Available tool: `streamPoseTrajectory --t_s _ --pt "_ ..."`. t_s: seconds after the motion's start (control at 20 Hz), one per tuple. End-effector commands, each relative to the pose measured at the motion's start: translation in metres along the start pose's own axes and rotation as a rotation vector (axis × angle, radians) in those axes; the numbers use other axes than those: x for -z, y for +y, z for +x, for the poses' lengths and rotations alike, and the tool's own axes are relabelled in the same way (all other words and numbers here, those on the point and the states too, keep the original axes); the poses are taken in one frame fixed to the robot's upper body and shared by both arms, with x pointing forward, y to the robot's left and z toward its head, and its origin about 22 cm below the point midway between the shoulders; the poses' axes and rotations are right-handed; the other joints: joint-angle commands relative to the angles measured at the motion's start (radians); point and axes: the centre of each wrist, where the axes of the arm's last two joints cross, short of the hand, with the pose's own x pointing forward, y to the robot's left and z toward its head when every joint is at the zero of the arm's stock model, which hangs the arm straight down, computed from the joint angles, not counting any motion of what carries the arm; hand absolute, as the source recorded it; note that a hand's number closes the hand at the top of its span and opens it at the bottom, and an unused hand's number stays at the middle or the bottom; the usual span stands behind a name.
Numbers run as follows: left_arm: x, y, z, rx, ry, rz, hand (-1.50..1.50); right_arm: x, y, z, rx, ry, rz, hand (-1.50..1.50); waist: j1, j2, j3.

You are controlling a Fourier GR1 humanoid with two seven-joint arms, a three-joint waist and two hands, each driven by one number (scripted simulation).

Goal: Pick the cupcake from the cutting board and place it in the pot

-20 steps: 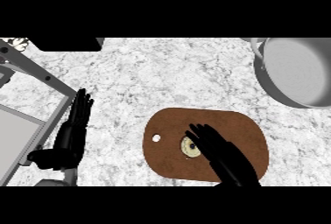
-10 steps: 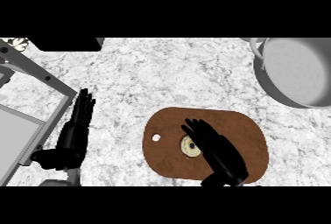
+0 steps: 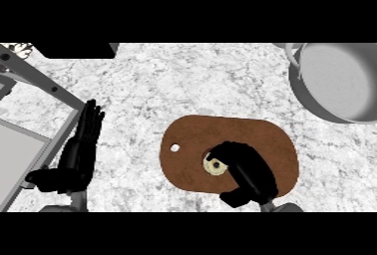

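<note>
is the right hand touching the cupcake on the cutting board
Touching. In the head view the right hand has its fingers curled over the cupcake, covering its right side, with no gap visible.

Bare counter (image 3: 221, 84) lies between board (image 3: 273, 134) and pot (image 3: 335, 79).

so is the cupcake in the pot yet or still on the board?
Still on the cutting board: the cupcake sits under the right hand's curled fingers. The pot looks empty.
</note>
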Motion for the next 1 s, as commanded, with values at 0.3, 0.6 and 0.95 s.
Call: streamPoseTrajectory --t_s 0.3,0.6,0.95 --pt "0.000 -0.007 -0.001 -0.002 -0.016 -0.031 0.00 0.056 -0.033 -0.031 0.002 0.280 -0.133 1.50 0.032 0.013 0.003" --pt "0.006 -0.016 0.003 -0.015 -0.042 -0.065 0.00 0.082 -0.083 -0.076 -0.053 0.793 -0.293 1.50 0.072 0.042 -0.001" --pt "0.010 -0.030 0.004 -0.008 -0.036 -0.103 0.00 0.153 -0.145 -0.068 -0.250 0.945 -0.571 1.50 0.110 0.040 0.002"
